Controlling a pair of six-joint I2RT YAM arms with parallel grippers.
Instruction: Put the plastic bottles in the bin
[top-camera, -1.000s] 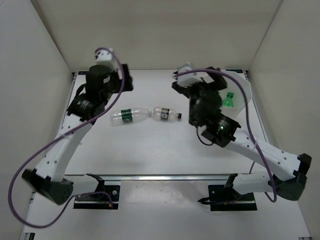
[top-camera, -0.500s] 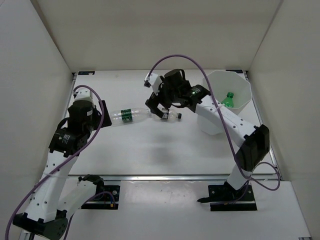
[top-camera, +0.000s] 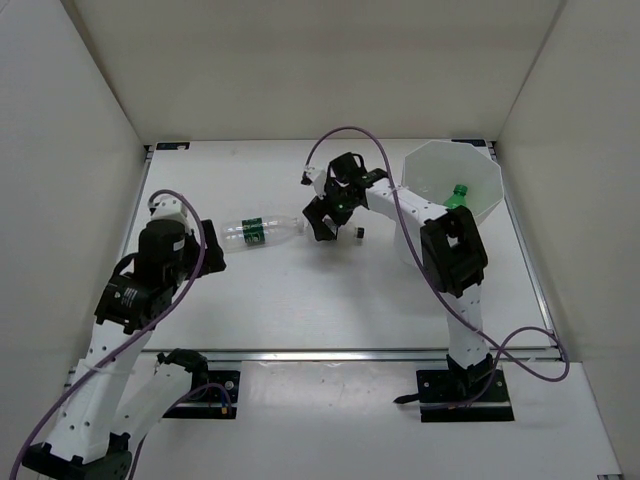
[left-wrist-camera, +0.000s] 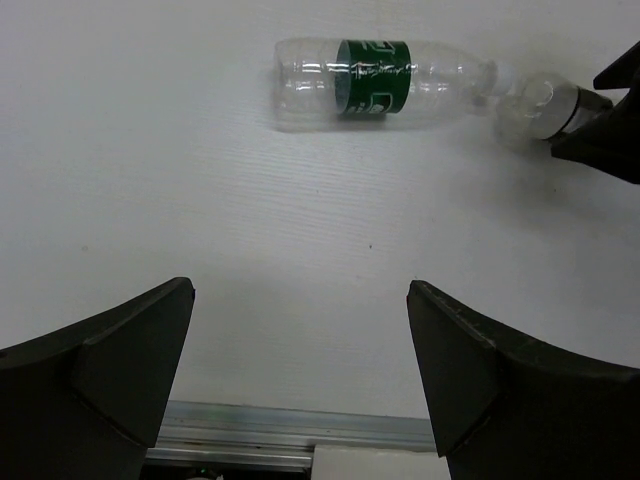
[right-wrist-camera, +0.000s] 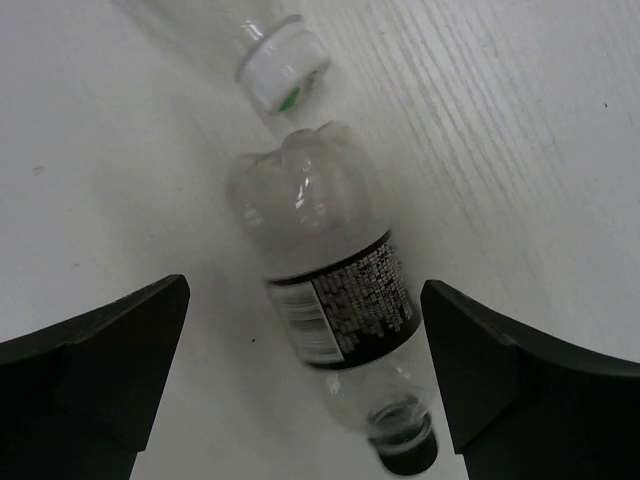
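The clear bottle with the black-white label (right-wrist-camera: 340, 300) lies on the table between the open fingers of my right gripper (right-wrist-camera: 305, 296), which hangs low over it (top-camera: 330, 218); its black cap (top-camera: 358, 233) sticks out to the right. The clear bottle with the green label (top-camera: 255, 231) lies just left of it, white cap (right-wrist-camera: 283, 72) toward it, and shows far ahead in the left wrist view (left-wrist-camera: 372, 78). My left gripper (top-camera: 208, 256) is open and empty (left-wrist-camera: 300, 290), well short of it. The all-green bottle (top-camera: 457, 197) lies in the white bin (top-camera: 428, 160). The blue-label bottle is out of view.
The bin stands at the back right, close to the right wall. A metal rail (top-camera: 320, 352) runs along the table's near edge and also shows in the left wrist view (left-wrist-camera: 250, 432). White walls enclose the table on three sides.
My right arm has swung left from the bin and come down over the black-white bottle. My left arm has pulled back toward the near left, away from the green-label bottle.
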